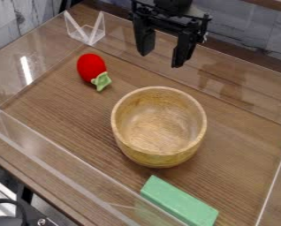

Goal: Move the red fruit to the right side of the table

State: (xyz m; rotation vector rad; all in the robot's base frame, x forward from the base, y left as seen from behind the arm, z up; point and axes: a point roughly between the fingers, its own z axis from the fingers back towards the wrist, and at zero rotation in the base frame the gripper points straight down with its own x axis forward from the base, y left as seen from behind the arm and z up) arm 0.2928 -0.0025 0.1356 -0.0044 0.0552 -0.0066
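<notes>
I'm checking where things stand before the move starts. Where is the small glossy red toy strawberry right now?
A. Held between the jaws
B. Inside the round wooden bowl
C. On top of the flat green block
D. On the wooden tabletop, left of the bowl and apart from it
D: the small glossy red toy strawberry lies on the brown wood-grain table, up and left of the round wooden bowl, clear of its rim, while the black gripper hangs open and empty.
</notes>
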